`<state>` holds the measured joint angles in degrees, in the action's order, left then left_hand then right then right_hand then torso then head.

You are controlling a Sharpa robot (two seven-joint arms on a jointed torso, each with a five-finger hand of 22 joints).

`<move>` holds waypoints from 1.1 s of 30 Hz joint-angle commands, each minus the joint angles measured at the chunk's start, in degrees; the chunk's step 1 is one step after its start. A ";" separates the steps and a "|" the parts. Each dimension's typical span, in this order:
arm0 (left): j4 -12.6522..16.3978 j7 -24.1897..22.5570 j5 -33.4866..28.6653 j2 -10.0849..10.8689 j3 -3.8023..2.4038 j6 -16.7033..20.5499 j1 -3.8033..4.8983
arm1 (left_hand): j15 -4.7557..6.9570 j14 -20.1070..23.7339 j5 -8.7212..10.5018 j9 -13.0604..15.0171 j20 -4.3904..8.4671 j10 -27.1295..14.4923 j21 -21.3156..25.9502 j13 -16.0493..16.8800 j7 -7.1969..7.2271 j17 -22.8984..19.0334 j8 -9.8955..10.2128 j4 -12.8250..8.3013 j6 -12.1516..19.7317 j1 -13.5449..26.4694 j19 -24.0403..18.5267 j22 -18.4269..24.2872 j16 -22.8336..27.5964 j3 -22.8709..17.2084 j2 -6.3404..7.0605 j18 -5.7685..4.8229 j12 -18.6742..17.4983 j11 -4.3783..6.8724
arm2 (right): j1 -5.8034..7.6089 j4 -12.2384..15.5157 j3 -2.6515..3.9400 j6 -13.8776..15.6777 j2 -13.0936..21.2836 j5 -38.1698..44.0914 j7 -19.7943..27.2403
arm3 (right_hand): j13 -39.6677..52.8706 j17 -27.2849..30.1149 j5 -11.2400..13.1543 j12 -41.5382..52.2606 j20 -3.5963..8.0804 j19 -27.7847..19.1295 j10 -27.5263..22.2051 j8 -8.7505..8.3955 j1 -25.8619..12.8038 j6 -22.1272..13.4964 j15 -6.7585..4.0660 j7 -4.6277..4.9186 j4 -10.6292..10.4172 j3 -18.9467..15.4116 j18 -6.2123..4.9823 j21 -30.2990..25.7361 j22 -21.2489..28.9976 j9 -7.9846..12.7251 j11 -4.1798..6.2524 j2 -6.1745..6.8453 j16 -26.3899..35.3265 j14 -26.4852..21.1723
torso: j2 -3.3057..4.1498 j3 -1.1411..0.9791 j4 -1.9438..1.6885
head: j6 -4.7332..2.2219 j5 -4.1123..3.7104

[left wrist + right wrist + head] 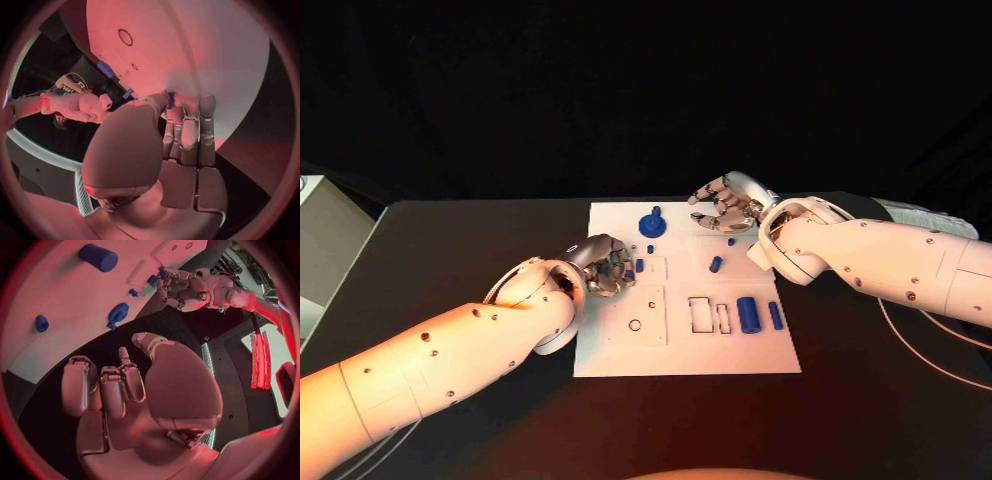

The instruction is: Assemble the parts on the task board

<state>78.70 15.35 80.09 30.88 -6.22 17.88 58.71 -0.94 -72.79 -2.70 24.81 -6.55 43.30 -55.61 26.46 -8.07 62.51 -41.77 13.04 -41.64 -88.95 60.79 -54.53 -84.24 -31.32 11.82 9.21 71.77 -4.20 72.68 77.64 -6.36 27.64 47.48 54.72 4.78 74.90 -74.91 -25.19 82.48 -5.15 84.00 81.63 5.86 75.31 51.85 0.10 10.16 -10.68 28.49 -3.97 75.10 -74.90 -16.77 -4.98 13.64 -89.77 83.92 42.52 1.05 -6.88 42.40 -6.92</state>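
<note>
The white task board lies in the middle of the black table. My left hand sits at the board's left edge and pinches a small blue part between thumb and fingertips, just above the board. My right hand hovers at the board's far right corner, fingers curled in with nothing in them. On the board are a round blue knob piece, a short blue peg, a thick blue cylinder and a thin blue bar.
Several empty cut-outs mark the board: a round hole and rectangular slots. A pale box stands at the table's far left. A cable trails over the table on the right.
</note>
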 commanded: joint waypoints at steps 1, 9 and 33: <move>-0.13 -3.80 -2.01 0.20 -0.02 0.88 -0.03 | 0.27 0.33 -0.16 -1.21 0.14 0.11 -0.63 -0.23 -0.08 0.03 1.57 -1.11 -1.18 -0.38 -0.40 -0.57 -0.38 -2.51 0.26 0.41 -0.39 0.28 | -0.04 0.02 0.01 -0.24 -0.02 0.11 0.71 | 7.24 -15.09 -0.30 0.26 -0.37 2.34 0.47 -0.36 -0.40 0.46 0.08 -0.10 0.03 0.26 0.56 0.01 -2.28 0.01 0.06 -0.02 -0.23 6.08 | 0.00 0.00 -0.02 | -0.01 0.03; 0.08 -6.52 -4.39 0.64 -0.01 0.74 -0.14 | 0.71 0.44 -0.22 -3.84 0.66 0.89 -3.31 -0.95 0.03 0.07 6.00 -6.07 -5.50 1.27 -1.42 -2.95 -0.40 -9.77 0.75 0.42 -1.45 0.60 | -0.05 0.01 0.01 -0.26 0.00 0.10 0.71 | 7.24 -15.09 -0.30 0.26 -0.37 2.34 0.47 -0.36 -0.40 0.46 0.08 -0.10 0.03 0.26 0.56 0.01 -2.28 0.01 0.06 -0.02 -0.23 6.08 | -0.01 0.01 -0.01 | -0.03 0.04; 1.79 -8.28 -13.72 3.53 -1.34 1.65 -0.86 | 1.34 -1.18 -0.08 -2.65 0.89 2.85 -4.26 -0.33 1.34 1.84 5.77 -8.62 -11.67 9.06 -1.38 -4.12 -0.87 -7.92 -0.49 0.18 -0.65 1.63 | -0.06 0.10 0.01 -0.28 0.22 0.07 0.72 | 7.19 -15.09 -0.31 0.22 -0.37 2.34 0.42 -0.37 -0.55 0.47 0.09 -0.10 0.04 0.31 0.56 0.03 -2.31 0.01 0.05 -0.07 -0.23 6.08 | -0.02 0.00 -0.02 | -0.13 -0.02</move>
<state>80.48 8.27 69.77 34.41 -7.48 19.06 57.93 0.31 -73.63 -2.70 21.37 -5.54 45.81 -60.06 26.10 -6.57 64.30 -35.81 4.39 -52.96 -80.52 59.36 -58.71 -84.91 -39.46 11.58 9.22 70.80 -2.57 72.65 77.66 -6.35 27.63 47.69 54.69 4.83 74.90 -74.91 -25.19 82.48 -5.15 84.00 81.63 5.86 75.32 51.85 0.10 10.16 -10.68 28.49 -3.97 75.10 -74.93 -16.77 -4.98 13.64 -89.77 83.92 42.52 1.04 -6.88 42.30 -6.95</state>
